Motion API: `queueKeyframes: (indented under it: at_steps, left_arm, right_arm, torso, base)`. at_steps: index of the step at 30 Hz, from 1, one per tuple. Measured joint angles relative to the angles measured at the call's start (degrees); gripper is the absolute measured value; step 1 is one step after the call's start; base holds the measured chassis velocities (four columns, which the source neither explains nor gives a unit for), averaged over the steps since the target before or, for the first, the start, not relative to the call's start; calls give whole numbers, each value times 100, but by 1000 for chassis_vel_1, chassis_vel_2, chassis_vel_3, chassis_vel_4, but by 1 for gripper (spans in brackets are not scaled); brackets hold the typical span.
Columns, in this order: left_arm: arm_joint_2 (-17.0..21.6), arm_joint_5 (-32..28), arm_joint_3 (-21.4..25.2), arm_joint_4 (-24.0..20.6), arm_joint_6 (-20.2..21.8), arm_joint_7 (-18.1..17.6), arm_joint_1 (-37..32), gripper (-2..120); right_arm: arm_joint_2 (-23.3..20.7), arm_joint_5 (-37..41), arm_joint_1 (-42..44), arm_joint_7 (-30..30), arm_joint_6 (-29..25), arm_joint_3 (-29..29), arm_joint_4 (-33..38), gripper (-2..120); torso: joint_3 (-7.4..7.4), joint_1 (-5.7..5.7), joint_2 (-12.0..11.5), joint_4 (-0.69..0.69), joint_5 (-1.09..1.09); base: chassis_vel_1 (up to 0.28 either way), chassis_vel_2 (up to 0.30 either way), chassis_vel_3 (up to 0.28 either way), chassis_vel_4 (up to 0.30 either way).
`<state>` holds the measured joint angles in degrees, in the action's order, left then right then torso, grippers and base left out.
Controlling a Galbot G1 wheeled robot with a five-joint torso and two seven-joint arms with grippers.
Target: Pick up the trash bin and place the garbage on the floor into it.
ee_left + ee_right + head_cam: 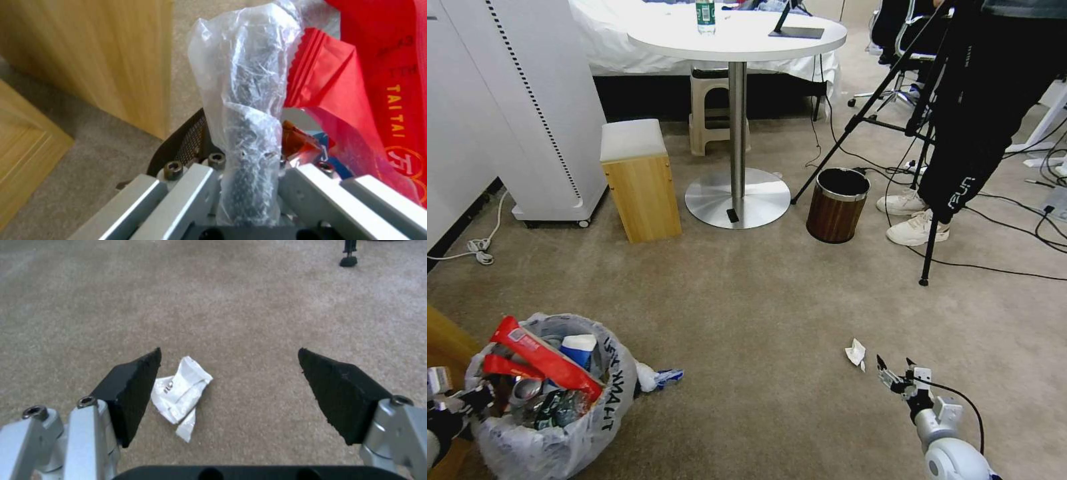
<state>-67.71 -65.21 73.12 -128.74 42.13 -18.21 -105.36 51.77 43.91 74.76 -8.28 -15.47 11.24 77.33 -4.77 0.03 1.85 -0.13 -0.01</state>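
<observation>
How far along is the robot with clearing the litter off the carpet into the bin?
Barely started. The trash bin already holds red snack bags, a paper cup and a can, and the left claw grips its bagged rim. In hand: the right claw is open beside a crumpled white wrapper on the floor. A blue-white scrap also lies beside the bin.

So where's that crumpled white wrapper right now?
The crumpled white wrapper lies on the beige carpet on the robot's right, just ahead of the open right end effector.
</observation>
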Motion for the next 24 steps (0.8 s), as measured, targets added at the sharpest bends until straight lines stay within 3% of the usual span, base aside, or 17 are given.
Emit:
queueKeyframes:
  at_steps: [24]
  left_arm:
    - [-152, -16, 67, 40, 0, 9, -13, 1]
  right_arm:
    - [-2, 126, -181, 8, 23, -166, -74, 82]
  torso:
    - [0, 0, 0, 0, 1]
  base:
    - [0, 0, 0, 0]
